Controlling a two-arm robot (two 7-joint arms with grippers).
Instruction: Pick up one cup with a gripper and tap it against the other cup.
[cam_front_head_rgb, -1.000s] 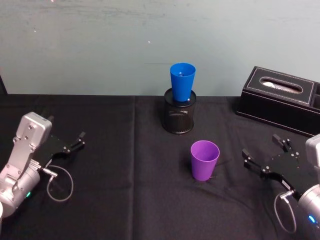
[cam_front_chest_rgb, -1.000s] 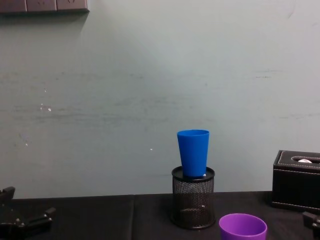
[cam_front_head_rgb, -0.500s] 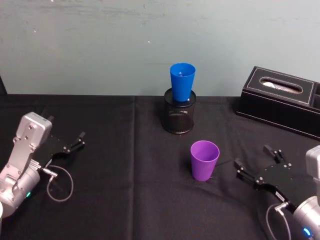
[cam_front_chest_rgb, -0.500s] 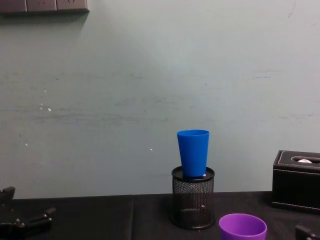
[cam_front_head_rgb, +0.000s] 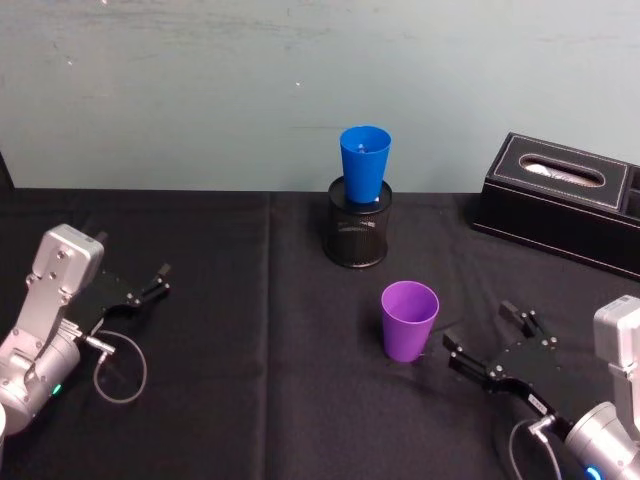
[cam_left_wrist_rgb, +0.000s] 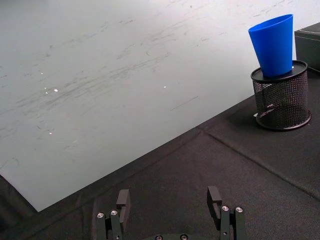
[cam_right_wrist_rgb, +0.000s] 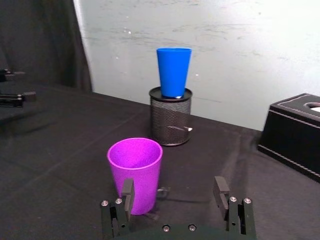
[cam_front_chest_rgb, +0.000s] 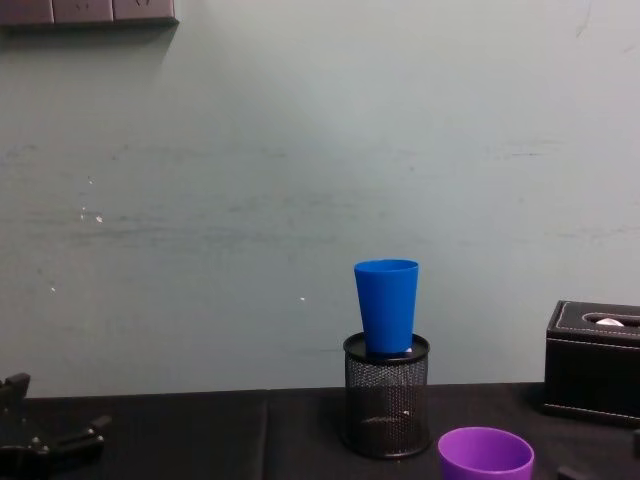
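**A:** Two cups, and neither is off its spot yet. How far along are we?

**B:** Barely begun, I'd say. Nearest us, the right gripper (cam_front_head_rgb: 484, 333) sits low over the table (cam_front_head_rgb: 250, 390). Its fingers (cam_right_wrist_rgb: 126, 195) are spread apart with nothing between them. The purple cup (cam_front_head_rgb: 409, 320) stands upright just beyond the fingertips, close but not touching.

**A:** Lined up?

**B:** Roughly. From the right wrist the purple cup sits toward one finger rather than centred in the gap. I'd judge the approach needs a small correction before closing.

**A:** And the other arm?

**B:** The left gripper (cam_front_head_rgb: 152, 283) is parked at the left side of the table, also spread and empty, well apart from both cups.

**A:** Where's the target?

**B:** Farther back, the blue cup (cam_front_head_rgb: 364, 160) stands upright on top of an upturned black mesh pen holder (cam_front_head_rgb: 358, 235). That raises it above the table, well apart from the purple cup. A black tissue box (cam_front_head_rgb: 560, 200) sits off to the right, near the wall.

**A:** So what's left?

**B:** Everything: close on the purple cup, lift it, carry it back and up, and tap it against the blue one. With the blue cup perched like that, I'd keep the tap gentle.
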